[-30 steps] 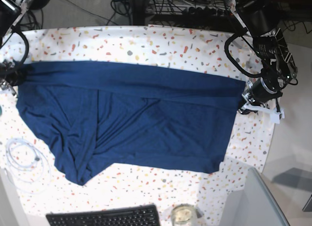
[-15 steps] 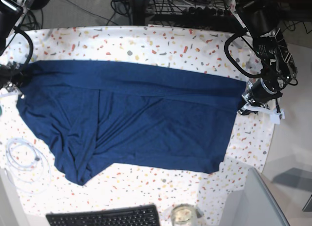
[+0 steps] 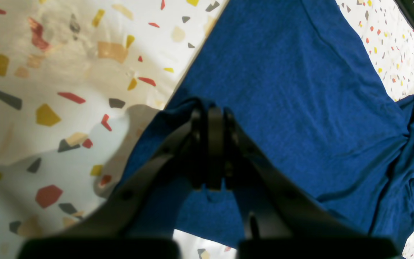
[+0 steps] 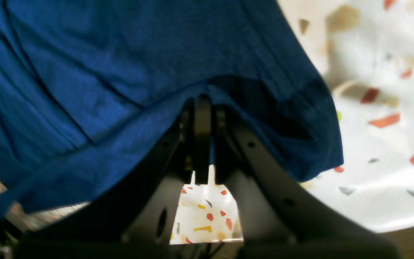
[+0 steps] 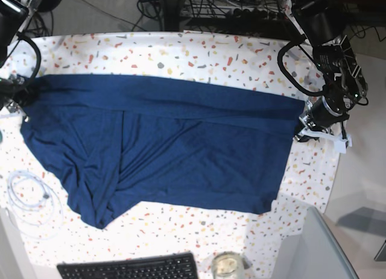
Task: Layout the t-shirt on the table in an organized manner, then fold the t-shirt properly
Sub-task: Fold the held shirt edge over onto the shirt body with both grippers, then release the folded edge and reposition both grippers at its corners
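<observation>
The dark navy t-shirt (image 5: 163, 146) lies spread wide across the speckled white table (image 5: 199, 53), with creases and a bunched, pointed lower-left part. My left gripper (image 5: 303, 121) sits at the shirt's right edge in the base view. In the left wrist view that left gripper (image 3: 210, 111) is shut, pinching a fold of the t-shirt (image 3: 282, 79). My right gripper (image 5: 17, 97) is at the shirt's upper-left corner. In the right wrist view the right gripper (image 4: 202, 102) is shut on the t-shirt (image 4: 102, 72), whose edge is lifted and drapes over the fingers.
A coiled white cable (image 5: 30, 197) lies on the table at the left, just below the shirt. A black keyboard (image 5: 129, 268) and a glass jar (image 5: 226, 266) sit at the front edge. A grey panel (image 5: 319, 249) stands at the front right corner.
The right gripper has drawn the shirt's upper-left corner slightly toward the far side and inward. The left gripper and the shirt's right edge have stayed put.
</observation>
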`<state>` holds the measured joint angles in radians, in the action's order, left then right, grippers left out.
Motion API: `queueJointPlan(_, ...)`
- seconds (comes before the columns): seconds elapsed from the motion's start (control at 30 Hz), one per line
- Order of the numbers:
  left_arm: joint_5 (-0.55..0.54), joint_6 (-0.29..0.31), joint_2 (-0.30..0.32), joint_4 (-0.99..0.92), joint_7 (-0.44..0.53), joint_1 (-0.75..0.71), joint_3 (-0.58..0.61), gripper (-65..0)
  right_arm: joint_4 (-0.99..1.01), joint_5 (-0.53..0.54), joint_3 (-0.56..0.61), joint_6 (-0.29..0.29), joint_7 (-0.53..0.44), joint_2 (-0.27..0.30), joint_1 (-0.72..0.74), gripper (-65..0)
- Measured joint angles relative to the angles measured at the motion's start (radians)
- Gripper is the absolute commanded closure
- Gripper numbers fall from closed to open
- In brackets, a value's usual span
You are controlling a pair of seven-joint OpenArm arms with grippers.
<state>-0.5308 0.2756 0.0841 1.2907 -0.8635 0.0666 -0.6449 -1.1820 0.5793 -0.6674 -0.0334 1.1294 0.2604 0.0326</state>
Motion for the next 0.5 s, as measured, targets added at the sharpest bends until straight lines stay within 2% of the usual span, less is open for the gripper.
queueJointPlan(0.17, -0.001, 0.000, 0.006, 0.000, -0.001, 0.000, 0.002, 0.0, -0.002, 0.001, -0.001, 0.011, -0.001, 0.000, 0.000, -21.6)
queueJointPlan(0.23, -0.002, 0.000, 0.013, 0.001, 0.000, 0.000, -0.003, -10.0, -0.002, 0.000, -0.001, 0.011, -0.014, 0.000, 0.000, -26.0)
queueJointPlan(0.27, -0.002, 0.000, 0.016, 0.002, 0.002, 0.000, -0.006, -16.1, -0.002, 0.000, -0.001, 0.011, -0.040, -0.001, -0.003, -26.6)
queueJointPlan(0.37, -0.002, 0.000, 0.021, 0.002, 0.006, 0.000, -0.007, -29.0, -0.005, 0.003, -0.001, 0.011, -0.099, 0.000, -0.024, -26.4)
queueJointPlan(0.43, 0.002, 0.000, 0.023, 0.002, 0.003, 0.014, -0.009, -35.7, -0.007, 0.003, 0.000, 0.011, -0.142, 0.001, -0.047, -26.4)
queueJointPlan(0.5, -0.009, 0.005, 0.022, 0.003, 0.004, 0.034, -0.039, -39.7, -0.038, -0.001, 0.000, 0.011, -0.192, -0.002, -0.078, -26.4)
